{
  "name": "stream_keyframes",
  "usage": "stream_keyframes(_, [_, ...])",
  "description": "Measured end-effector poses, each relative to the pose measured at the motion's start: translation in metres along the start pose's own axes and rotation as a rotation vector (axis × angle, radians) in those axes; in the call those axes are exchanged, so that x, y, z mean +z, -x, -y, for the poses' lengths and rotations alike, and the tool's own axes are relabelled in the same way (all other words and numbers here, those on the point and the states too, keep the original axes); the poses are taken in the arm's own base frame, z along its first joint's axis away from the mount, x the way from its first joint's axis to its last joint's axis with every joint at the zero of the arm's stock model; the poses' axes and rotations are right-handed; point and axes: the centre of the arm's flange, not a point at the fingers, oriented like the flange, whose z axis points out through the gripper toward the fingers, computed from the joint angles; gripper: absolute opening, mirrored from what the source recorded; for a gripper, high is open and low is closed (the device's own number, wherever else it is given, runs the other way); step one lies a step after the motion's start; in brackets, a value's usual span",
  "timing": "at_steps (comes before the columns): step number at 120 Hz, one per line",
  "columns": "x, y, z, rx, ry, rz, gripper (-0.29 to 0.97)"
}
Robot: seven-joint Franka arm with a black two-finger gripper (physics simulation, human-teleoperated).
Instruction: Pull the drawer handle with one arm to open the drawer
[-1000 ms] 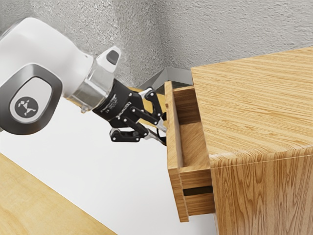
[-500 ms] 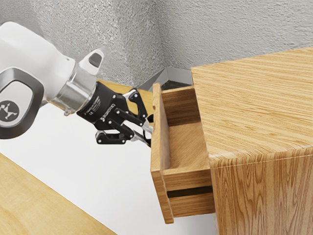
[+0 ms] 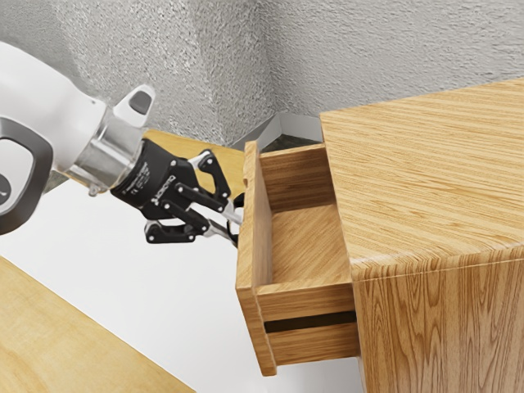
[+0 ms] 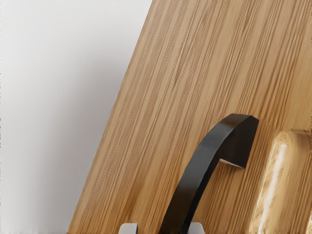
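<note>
The black two-finger gripper (image 3: 235, 223) is clamped on the dark, curved handle (image 4: 209, 165) of a wooden drawer (image 3: 252, 237), with a pale finger pad (image 4: 129, 228) pressed to each side of the bar where the wrist view catches it against the grained drawer front. In the exterior view the fingers meet at the outer face of that front panel, about halfway up it. The drawer stands well out of the oak-coloured cabinet (image 3: 426, 180), just under the cabinet's top edge and at its front corner nearer the camera, and its bare wooden floor and side wall are open to view. The white arm (image 3: 49, 147) reaches in from the exterior view's left. Below it lies a white surface (image 3: 123, 278), with a strip of wood (image 3: 49, 344) at the lower left. A rough grey wall (image 3: 205, 57) rises behind.
</note>
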Motion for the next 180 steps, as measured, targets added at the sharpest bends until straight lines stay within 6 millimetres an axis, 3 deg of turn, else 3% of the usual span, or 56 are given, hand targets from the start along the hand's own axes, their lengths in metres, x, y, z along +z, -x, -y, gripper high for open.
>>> stream_keyframes(64, [-0.012,0.011,0.013,0.008,0.002,-0.026,0.00])
stream_keyframes(88, [-0.025,0.003,0.021,-0.012,0.013,-0.035,-0.01])
stream_keyframes(180, [-0.040,-0.010,0.043,-0.042,-0.005,-0.047,0.01])
